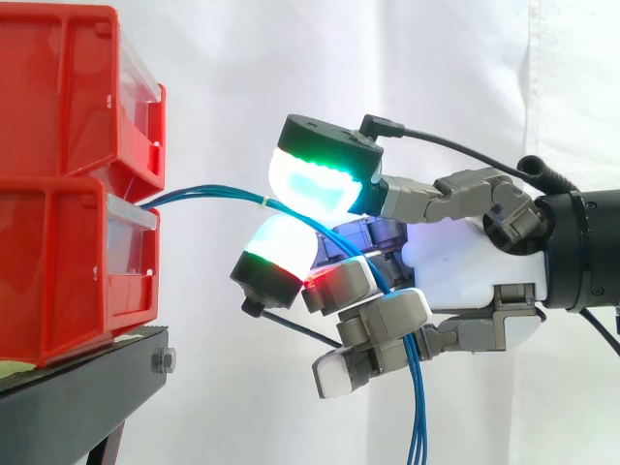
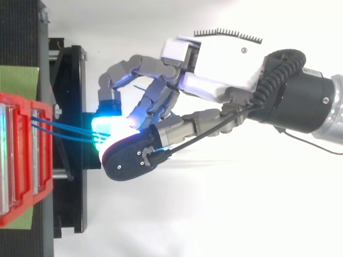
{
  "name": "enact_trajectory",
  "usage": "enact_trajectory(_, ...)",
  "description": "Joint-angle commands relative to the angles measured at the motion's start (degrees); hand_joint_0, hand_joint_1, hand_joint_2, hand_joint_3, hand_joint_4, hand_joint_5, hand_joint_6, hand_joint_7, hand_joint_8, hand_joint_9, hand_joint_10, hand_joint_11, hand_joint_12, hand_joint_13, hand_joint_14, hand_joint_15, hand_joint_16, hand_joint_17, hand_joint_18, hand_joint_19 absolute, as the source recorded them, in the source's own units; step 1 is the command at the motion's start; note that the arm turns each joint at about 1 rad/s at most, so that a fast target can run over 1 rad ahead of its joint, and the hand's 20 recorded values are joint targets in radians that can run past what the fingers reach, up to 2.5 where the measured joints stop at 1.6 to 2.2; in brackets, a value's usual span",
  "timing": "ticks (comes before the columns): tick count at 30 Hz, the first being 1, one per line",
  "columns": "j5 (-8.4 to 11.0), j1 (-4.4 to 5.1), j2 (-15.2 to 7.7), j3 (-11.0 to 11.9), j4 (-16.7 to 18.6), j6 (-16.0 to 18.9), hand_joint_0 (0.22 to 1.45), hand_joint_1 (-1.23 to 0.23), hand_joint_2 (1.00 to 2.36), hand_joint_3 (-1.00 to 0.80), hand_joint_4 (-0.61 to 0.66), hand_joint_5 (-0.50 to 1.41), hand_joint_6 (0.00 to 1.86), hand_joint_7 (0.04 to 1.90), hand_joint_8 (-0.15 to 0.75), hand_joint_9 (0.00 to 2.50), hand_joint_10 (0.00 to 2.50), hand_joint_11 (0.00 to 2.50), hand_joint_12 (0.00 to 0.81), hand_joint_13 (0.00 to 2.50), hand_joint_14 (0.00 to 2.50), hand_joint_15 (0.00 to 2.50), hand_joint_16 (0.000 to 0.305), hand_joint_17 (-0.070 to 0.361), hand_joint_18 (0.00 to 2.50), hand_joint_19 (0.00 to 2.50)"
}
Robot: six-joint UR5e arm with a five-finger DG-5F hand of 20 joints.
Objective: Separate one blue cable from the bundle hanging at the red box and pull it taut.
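A bundle of thin blue cables [image 1: 208,192] comes out between the two stacked red bins [image 1: 58,145] and runs right, bound by a small white tie [image 1: 263,201]. My hand [image 1: 455,271] reaches in from the right. Its upper pad [image 1: 315,182], glowing cyan and green, sits above the cables, and a white-glowing pad [image 1: 279,250] sits just below them, so the bundle is pinched between them. Behind the curled fingers the cables drop down in a loose strand [image 1: 417,417]. In the top view the cables [image 2: 64,130] stretch from the red bins [image 2: 21,160] to the hand [image 2: 225,69].
The bins stand on a black stand [image 1: 87,373] whose edge lies just left of and below the fingers. A green mat [image 2: 19,77] lies on the stand beside the bins. A white curtain hangs behind.
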Motion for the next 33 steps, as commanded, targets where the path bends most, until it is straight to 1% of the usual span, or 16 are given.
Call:
enact_trajectory(1, -0.03, 0.09, 0.0, 0.0, 0.0, 0.0, 0.7, -0.72, 1.01, -0.41, 0.04, -0.22, 0.9, 1.3, 0.299, 1.12, 0.02, 1.31, 0.293, 1.32, 0.02, 1.39, 0.043, 0.096, 0.8, 0.65)
enact_trajectory(3, 0.15, 0.26, 0.0, -0.1, 0.1, 0.0, 0.71, -0.75, 1.01, -0.36, 0.03, -0.23, 0.91, 1.34, 0.297, 1.11, 0.02, 1.31, 0.291, 1.31, 0.02, 1.39, 0.043, 0.097, 0.8, 0.64)
enact_trajectory(4, 0.15, 0.18, -0.1, -0.1, 0.1, 0.0, 0.74, -0.8, 1.02, -0.32, 0.05, -0.23, 0.91, 1.41, 0.293, 1.08, 0.02, 1.31, 0.283, 1.31, 0.02, 1.39, 0.043, 0.096, 0.79, 0.65)
enact_trajectory(6, 0.41, 0.26, 0.0, 0.0, 0.1, 0.0, 0.76, -0.83, 1.02, -0.33, 0.05, -0.24, 0.92, 1.35, 0.283, 1.08, 0.02, 1.32, 0.288, 1.3, 0.02, 1.4, 0.042, 0.095, 0.77, 0.65)
enact_trajectory(7, 0.41, 0.35, 0.0, -0.1, 0.1, 0.0, 0.78, -0.83, 1.02, -0.36, 0.06, -0.24, 0.92, 1.3, 0.282, 1.07, 0.02, 1.32, 0.281, 1.3, 0.02, 1.4, 0.042, 0.095, 0.77, 0.64)
enact_trajectory(8, 0.5, 0.35, 0.0, -0.1, 0.0, 0.0, 0.79, -0.83, 1.01, -0.44, 0.07, -0.24, 0.92, 1.24, 0.273, 1.07, 0.02, 1.31, 0.285, 1.3, 0.02, 1.4, 0.041, 0.093, 0.76, 0.63)
enact_trajectory(10, 0.5, 0.35, 0.0, 0.0, 0.1, 0.0, 0.79, -0.85, 1.0, -0.5, 0.08, -0.23, 0.91, 1.25, 0.277, 1.07, 0.02, 1.31, 0.281, 1.3, 0.02, 1.4, 0.041, 0.092, 0.77, 0.61)
enact_trajectory(14, 0.5, 0.35, 0.0, -0.1, 0.1, 0.0, 0.72, -0.88, 1.0, -0.5, 0.05, -0.22, 0.9, 1.26, 0.263, 1.12, 0.02, 1.32, 0.286, 1.3, 0.03, 1.41, 0.04, 0.089, 0.78, 0.61)
enact_trajectory(20, 0.5, 0.44, -0.1, -0.1, 0.2, 0.1, 0.58, -0.93, 1.0, -0.5, 0.07, -0.21, 0.9, 1.24, 0.271, 1.15, 0.02, 1.34, 0.292, 1.32, 0.02, 1.41, 0.04, 0.089, 0.78, 0.62)
enact_trajectory(22, 0.5, 0.44, -0.1, -0.1, 0.3, 0.1, 0.54, -0.91, 1.0, -0.5, 0.09, -0.21, 0.9, 1.22, 0.282, 1.15, 0.02, 1.34, 0.306, 1.33, 0.02, 1.42, 0.041, 0.093, 0.79, 0.63)
enact_trajectory(25, 0.5, 0.44, 0.0, -0.1, 0.4, 0.1, 0.48, -0.82, 1.0, -0.5, 0.13, -0.21, 0.89, 1.19, 0.315, 1.18, 0.02, 1.31, 0.331, 1.35, 0.02, 1.41, 0.046, 0.104, 0.83, 0.65)
enact_trajectory(27, 0.5, 0.44, 0.0, -0.1, 0.4, 0.1, 0.45, -0.67, 1.0, -0.5, 0.15, -0.21, 0.87, 1.14, 0.335, 1.18, 0.01, 1.3, 0.349, 1.37, 0.02, 1.4, 0.05, 0.112, 0.85, 0.65)
enact_trajectory(28, 0.5, 0.44, 0.0, -0.1, 0.5, 0.1, 0.45, -0.66, 1.0, -0.5, 0.15, -0.21, 0.87, 1.13, 0.335, 1.18, 0.02, 1.3, 0.356, 1.37, 0.02, 1.4, 0.05, 0.113, 0.85, 0.65)
enact_trajectory(31, 0.5, 0.44, -0.1, -0.1, 0.5, 0.1, 0.47, -0.63, 1.0, -0.5, 0.16, -0.21, 0.86, 1.12, 0.329, 1.17, 0.02, 1.29, 0.347, 1.37, 0.02, 1.38, 0.05, 0.112, 0.85, 0.67)
enact_trajectory(32, 0.5, 0.44, -0.1, -0.1, 0.5, 0.1, 0.49, -0.61, 1.0, -0.5, 0.15, -0.21, 0.85, 1.13, 0.318, 1.16, 0.02, 1.31, 0.326, 1.35, 0.02, 1.4, 0.048, 0.108, 0.83, 0.68)
enact_trajectory(33, 0.5, 0.44, -0.1, -0.1, 0.5, 0.1, 0.57, -0.58, 1.0, -0.5, 0.12, -0.21, 0.84, 1.18, 0.294, 1.15, 0.02, 1.31, 0.296, 1.33, 0.02, 1.43, 0.044, 0.098, 0.8, 0.7)
